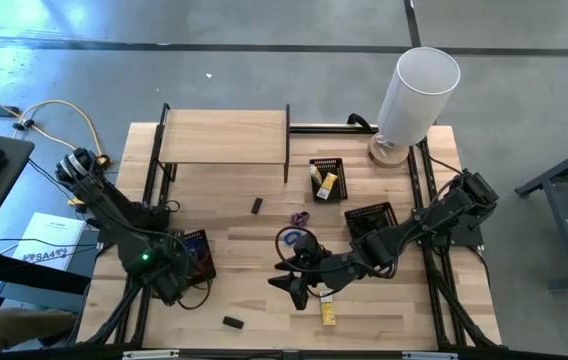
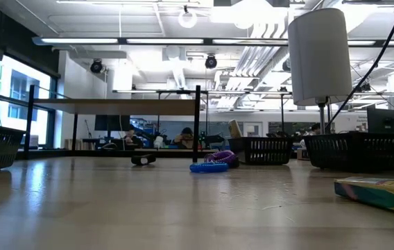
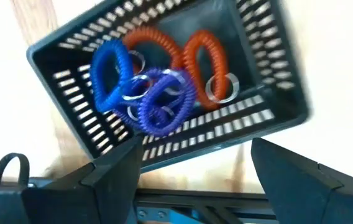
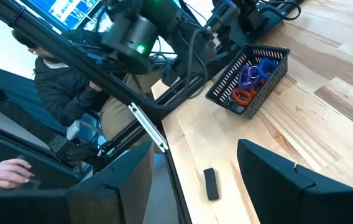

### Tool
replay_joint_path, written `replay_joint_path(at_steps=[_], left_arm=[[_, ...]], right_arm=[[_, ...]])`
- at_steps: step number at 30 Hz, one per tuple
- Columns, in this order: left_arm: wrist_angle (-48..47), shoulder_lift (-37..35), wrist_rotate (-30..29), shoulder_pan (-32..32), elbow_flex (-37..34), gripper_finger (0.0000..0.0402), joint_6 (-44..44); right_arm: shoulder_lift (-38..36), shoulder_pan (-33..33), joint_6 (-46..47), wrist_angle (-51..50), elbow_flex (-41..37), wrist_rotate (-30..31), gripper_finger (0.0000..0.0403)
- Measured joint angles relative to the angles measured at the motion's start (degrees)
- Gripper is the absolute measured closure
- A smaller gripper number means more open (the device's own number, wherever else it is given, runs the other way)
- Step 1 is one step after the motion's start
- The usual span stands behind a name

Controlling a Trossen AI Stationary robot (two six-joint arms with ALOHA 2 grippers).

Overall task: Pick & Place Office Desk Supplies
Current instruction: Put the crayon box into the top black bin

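Red, blue and purple coil loops (image 3: 164,81) lie in a black mesh tray (image 1: 197,255) on the table's left. My left gripper (image 3: 195,149) hangs open over that tray, holding nothing. My right gripper (image 1: 294,285) hovers open above mid-table, and a small black block (image 4: 210,183) lies on the wood ahead of its fingers. Loose on the table are a purple loop (image 1: 300,217), a dark blue loop (image 1: 289,238), another black block (image 1: 257,205) and a yellow packet (image 1: 329,313). More yellow packets stand in a small tray (image 1: 327,180).
A low wooden shelf (image 1: 224,140) stands at the far left of the table, and a tall white cylinder (image 1: 416,95) at the far right. Another mesh tray (image 1: 371,218) sits under my right arm. A person (image 4: 64,93) is beyond the table's left edge.
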Motion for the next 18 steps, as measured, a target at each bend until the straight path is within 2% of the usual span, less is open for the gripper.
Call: replay_joint_path(at_steps=[7,10,14,18], left_arm=[[-1.9,0.0,-0.6,0.8,10.0,0.0109,2.0],[-1.7,0.0,-0.6,1.9,13.9,0.0109,3.4],[0.1,0.0,-0.6,3.3,16.0,0.0109,3.5],[3.8,0.0,-0.6,3.6,16.0,0.0109,3.5]], right_arm=[[0.0,0.0,-5.3,-1.1,0.0,-4.3,0.0183],[0.0,0.0,-4.8,-3.0,0.0,-6.1,0.0183],[0.0,0.1,0.2,-6.6,0.0,-14.1,0.0183],[0.0,1.0,11.8,-11.1,0.0,-21.6,0.0183]])
